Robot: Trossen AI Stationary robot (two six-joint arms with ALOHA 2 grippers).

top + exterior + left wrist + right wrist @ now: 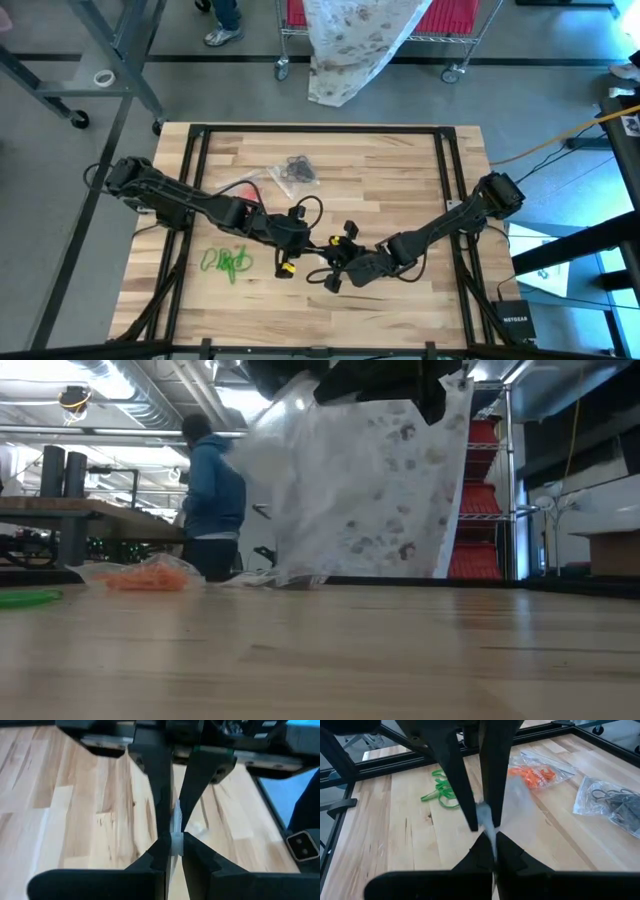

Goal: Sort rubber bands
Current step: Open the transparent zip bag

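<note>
Loose green rubber bands (226,262) lie on the wooden table, left of centre and near the front. Orange-red rubber bands (535,775) sit in one clear bag, black rubber bands (297,172) in another, both toward the far side. My left gripper (173,847) and my right gripper (493,847) meet above the table's middle. Each is shut on a thin clear plastic bag (512,805) held between them. The bag looks empty, but its full outline is hard to make out. My left gripper pinches a thin edge of the clear bag (176,827) between its two fingertips, coming from the table's left and slanting down. The plastic stands edge-on between the pads, clear of the table. My right gripper pinches the same bag at a nearby edge (487,822) between its fingertips, coming from the table's right and slanting down, its fingers just opposite the left ones. The film is lifted off the wood.
A black metal frame (440,180) runs around the tabletop. Cables trail along both arms. Beyond the far edge stand a wire cart draped with a patterned cloth (380,490) and a person in a blue top (212,490). Bare wood lies at the front right.
</note>
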